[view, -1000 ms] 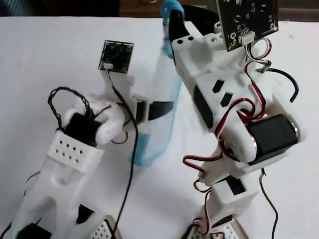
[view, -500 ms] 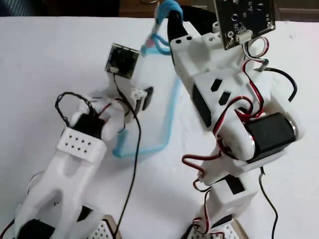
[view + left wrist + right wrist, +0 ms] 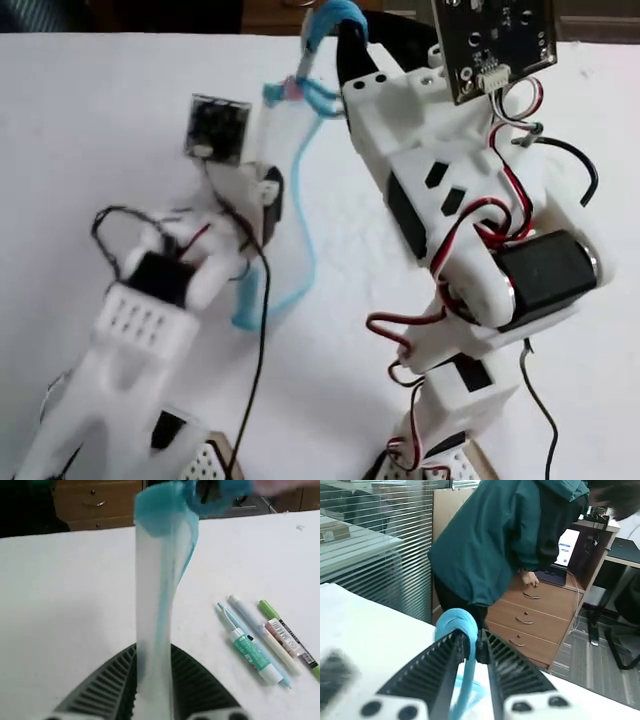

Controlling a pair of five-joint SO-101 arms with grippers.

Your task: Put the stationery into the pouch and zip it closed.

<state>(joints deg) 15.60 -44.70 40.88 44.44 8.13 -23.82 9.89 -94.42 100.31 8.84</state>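
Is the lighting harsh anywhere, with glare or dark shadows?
High view: the white table is evenly lit, with only faint shadows. Left wrist view: light passes through the pouch; the pens barely cast shadows. Right wrist view: bright window blinds.

White arms (image 3: 440, 150), black servos (image 3: 545, 275), red wires (image 3: 400, 318)

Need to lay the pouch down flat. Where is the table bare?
Bare table left of the left arm, and a strip right of the right arm. Crowded between the arms, where the pouch is held; pens lie beside it.
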